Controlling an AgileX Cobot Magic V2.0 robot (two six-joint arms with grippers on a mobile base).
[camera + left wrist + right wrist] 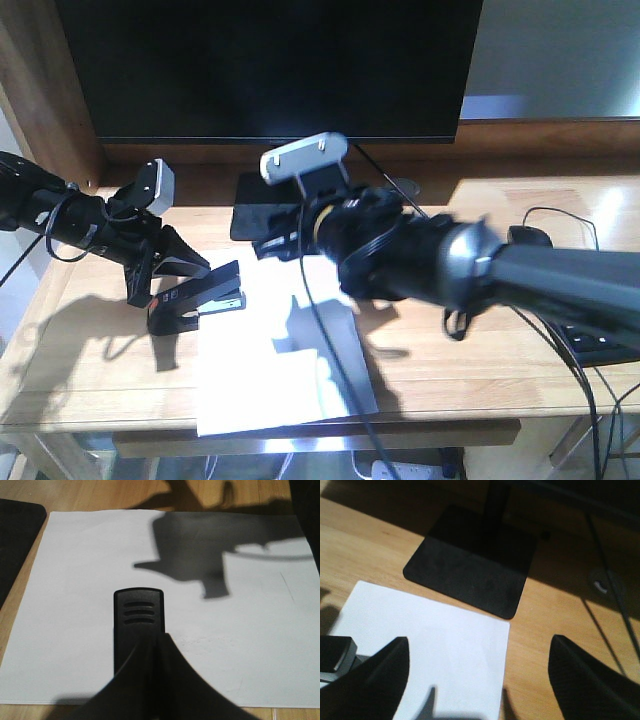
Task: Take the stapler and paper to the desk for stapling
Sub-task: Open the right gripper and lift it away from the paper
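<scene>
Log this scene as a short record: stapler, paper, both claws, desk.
stapler: black, gripped by the left claw, over the paper; contact with the sheet unclear
paper: white sheet lying flat on the desk
left claw: shut on the stapler
right claw: open, empty, above the paper's far edge by the monitor stand
desk: light wood

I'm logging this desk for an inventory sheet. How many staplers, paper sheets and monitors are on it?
stapler: 1
paper: 1
monitor: 1
Total: 3
</scene>
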